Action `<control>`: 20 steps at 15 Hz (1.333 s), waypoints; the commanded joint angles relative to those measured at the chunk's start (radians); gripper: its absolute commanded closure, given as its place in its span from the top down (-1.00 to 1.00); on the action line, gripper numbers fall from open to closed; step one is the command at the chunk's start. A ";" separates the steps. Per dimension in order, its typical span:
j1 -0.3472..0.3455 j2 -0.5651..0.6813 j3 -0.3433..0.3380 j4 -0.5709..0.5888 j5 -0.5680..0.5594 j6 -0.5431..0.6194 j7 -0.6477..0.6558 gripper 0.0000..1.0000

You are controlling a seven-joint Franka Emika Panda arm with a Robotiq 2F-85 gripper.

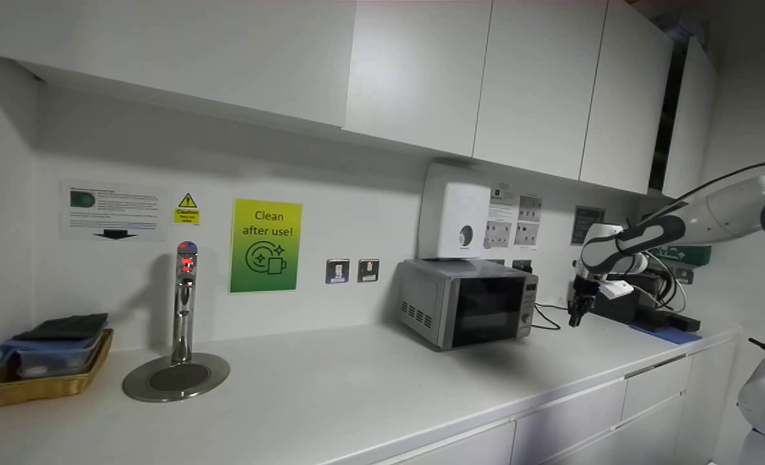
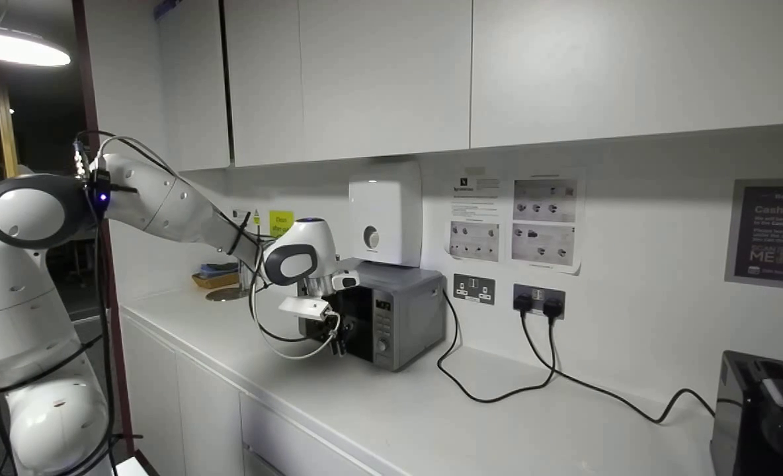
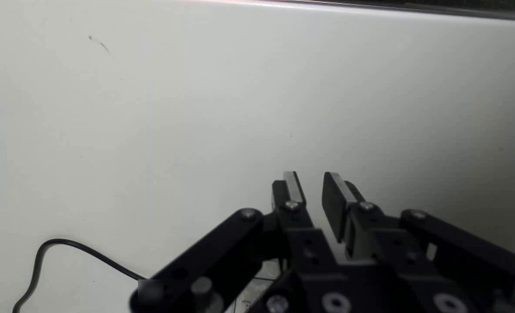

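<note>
Nearest the wrist camera, the gripper (image 3: 311,177) is released: its two fingers (image 3: 295,189) stand apart with a slim gap, gripping nothing. It points down over the white counter (image 3: 175,121), whose edge crosses the top of the wrist view. A black cord (image 3: 61,241) curves away at the lower left of that view, apart from the fingers.

Closest to the gripper is the microwave (image 1: 468,303), standing on the counter with its door (image 1: 489,309) apparently closed. In an exterior view the gripper hangs in front of it, by the control panel (image 2: 383,324) end; the two do not touch.

The step in hand reads as a free hover, with no contact made. Any move from here seems to call for lining up the fingers first, since so slim a gap would admit only something thin unless spread wider, and for giving the cord some room.

Farther back, a towel dispenser (image 2: 391,211) hangs just above the microwave, with sockets (image 2: 474,289) and two plugs (image 2: 553,308) alongside. Well apart, down the counter, stand a tap (image 1: 184,316) and a basket (image 1: 50,389).
</note>
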 commanded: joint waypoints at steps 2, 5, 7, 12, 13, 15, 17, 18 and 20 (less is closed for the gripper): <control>0.007 0.059 -0.021 0.044 0.079 0.000 -0.139 -1.00; 0.007 0.092 -0.025 0.059 0.143 0.015 -0.219 -1.00; 0.004 0.119 -0.024 0.074 0.182 0.034 -0.261 -1.00; -0.006 0.176 -0.010 0.103 0.249 0.118 -0.349 -1.00; -0.007 0.189 -0.007 0.107 0.256 0.139 -0.362 -1.00; -0.011 0.207 0.000 0.111 0.268 0.178 -0.386 -1.00; -0.014 0.221 0.007 0.108 0.276 0.218 -0.413 -1.00; -0.016 0.227 0.010 0.105 0.282 0.234 -0.427 -1.00; -0.019 0.233 0.018 0.100 0.296 0.255 -0.451 -1.00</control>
